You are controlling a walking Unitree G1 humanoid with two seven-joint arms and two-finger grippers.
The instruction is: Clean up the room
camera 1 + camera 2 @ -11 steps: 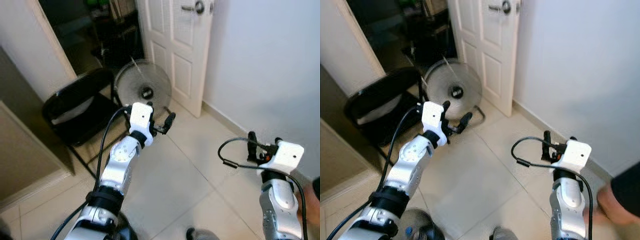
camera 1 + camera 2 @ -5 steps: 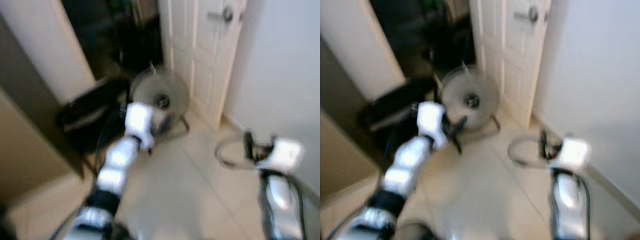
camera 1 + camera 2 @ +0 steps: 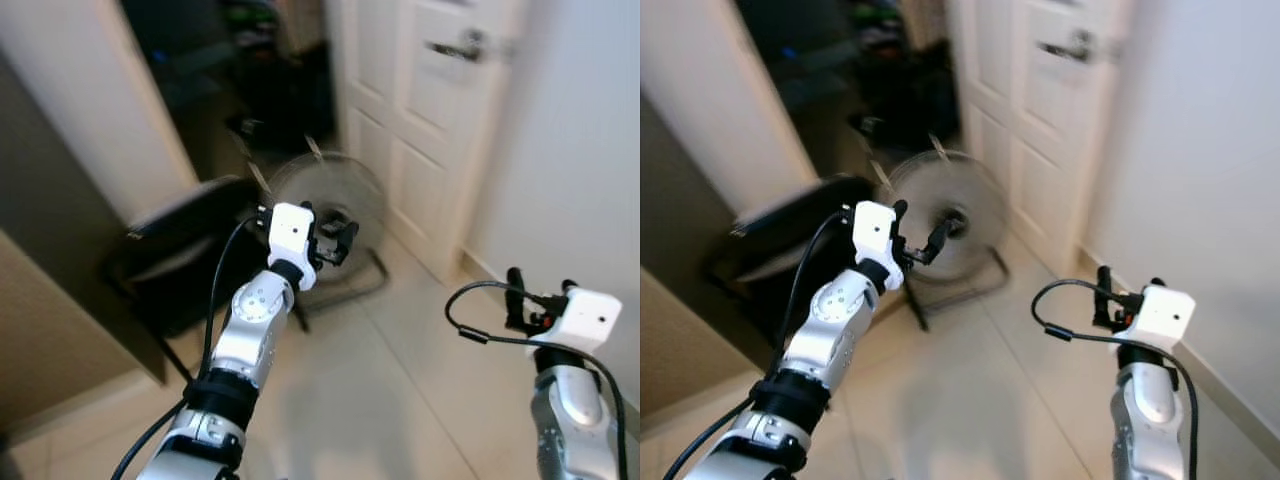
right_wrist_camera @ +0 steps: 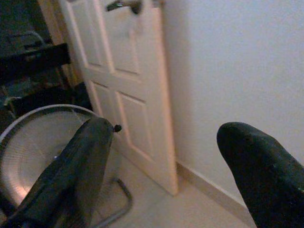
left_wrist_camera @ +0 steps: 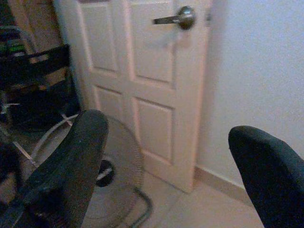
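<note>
Two silver arms are raised over a pale tiled floor. The left gripper is held in front of a round grey wire-caged floor fan, its jaws spread wide and empty. The right gripper, near a white wall, is likewise open and holds nothing. A white panelled door stands just behind the fan, a black folding chair beside it.

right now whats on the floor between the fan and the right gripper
Nothing: in the left eye view only bare pale floor tile lies between the floor fan and the right gripper, both fingers open and holding nothing.
</note>
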